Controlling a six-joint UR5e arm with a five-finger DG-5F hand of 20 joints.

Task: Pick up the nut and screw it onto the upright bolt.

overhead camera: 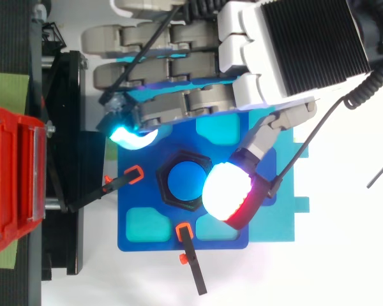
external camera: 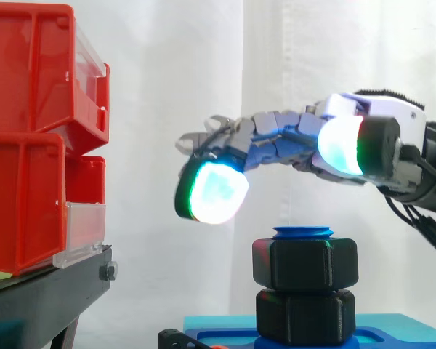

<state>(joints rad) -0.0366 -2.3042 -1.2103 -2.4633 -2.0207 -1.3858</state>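
Fingers (external camera: 218, 190) on my hand (overhead camera: 293, 51) are loosely spread, holding nothing, and hang just above the bolt (overhead camera: 186, 182). I see the black nut (external camera: 305, 263) sitting round the upright blue bolt near its top, over the blue base (overhead camera: 126, 207).

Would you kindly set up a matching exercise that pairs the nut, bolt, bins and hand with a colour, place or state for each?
Things:
1. nut
2. bolt
3. bins
4. hand

Descriptions:
a. red, on the black stand
b. open, above the bolt
c. black, round the bolt
d. blue, upright on the plate

Pairs: 1-c, 2-d, 3-a, 4-b
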